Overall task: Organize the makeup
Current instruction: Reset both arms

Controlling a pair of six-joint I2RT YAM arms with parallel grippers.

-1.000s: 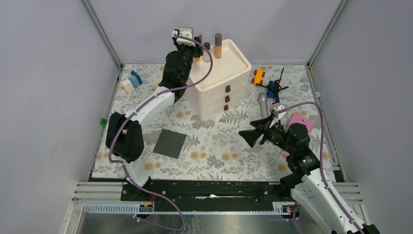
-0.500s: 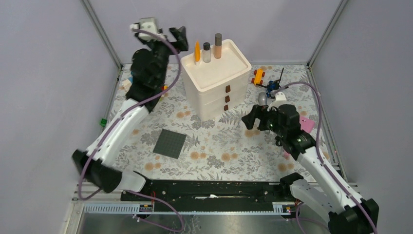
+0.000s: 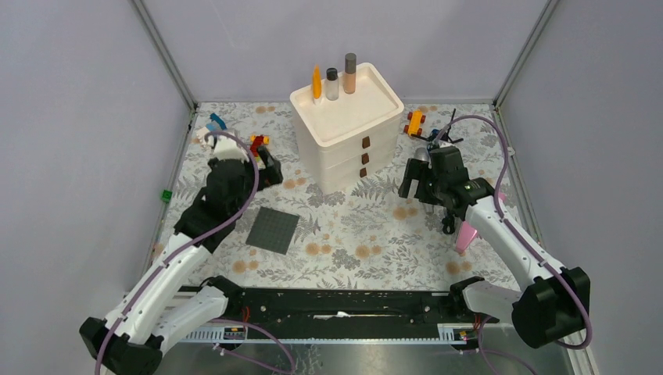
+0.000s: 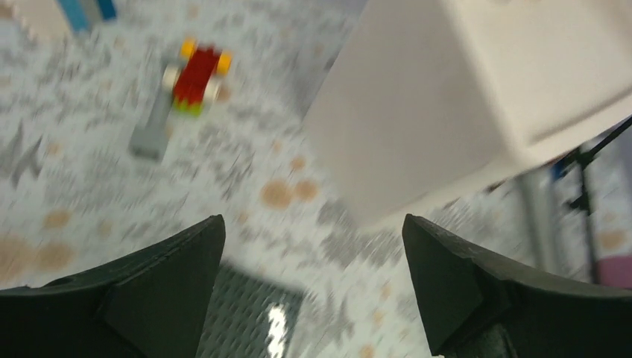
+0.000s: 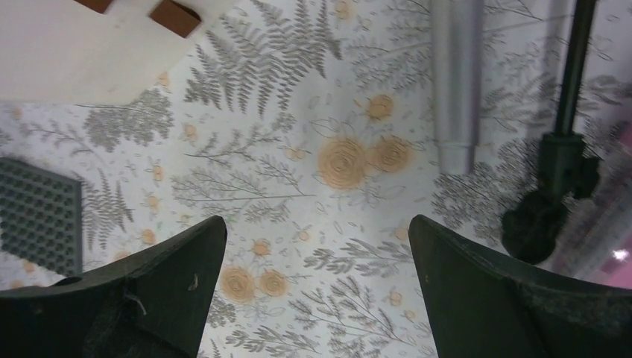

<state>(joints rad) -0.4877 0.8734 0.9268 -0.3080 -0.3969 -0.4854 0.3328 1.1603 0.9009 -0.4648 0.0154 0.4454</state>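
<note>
An orange tube point(image 3: 316, 82), a black-capped clear bottle point(image 3: 332, 83) and a dark-capped beige tube point(image 3: 349, 73) stand upright at the back of the tray top of the white drawer unit point(image 3: 352, 117). A silver-grey tube point(image 5: 456, 82) lies on the mat right of the drawers, beside a thin-legged black tripod point(image 5: 568, 104). My right gripper point(image 3: 417, 184) hovers open and empty just in front of that tube; its own view point(image 5: 318, 221) shows bare mat between the jaws. My left gripper point(image 3: 270, 168) is open and empty left of the drawers, and its own view point(image 4: 313, 224) is blurred.
A dark grey baseplate point(image 3: 273, 230) lies on the floral mat. Brick toys sit at the back left: a red-yellow one point(image 3: 256, 143) and a blue-white one point(image 3: 213, 129). An orange toy car point(image 3: 414, 122) is behind the tripod. A pink item point(image 3: 467, 233) shows under the right arm.
My left arm has swung away from the drawer top and come down over the mat left of the drawers. My right gripper has moved back towards the silver-grey tube.
</note>
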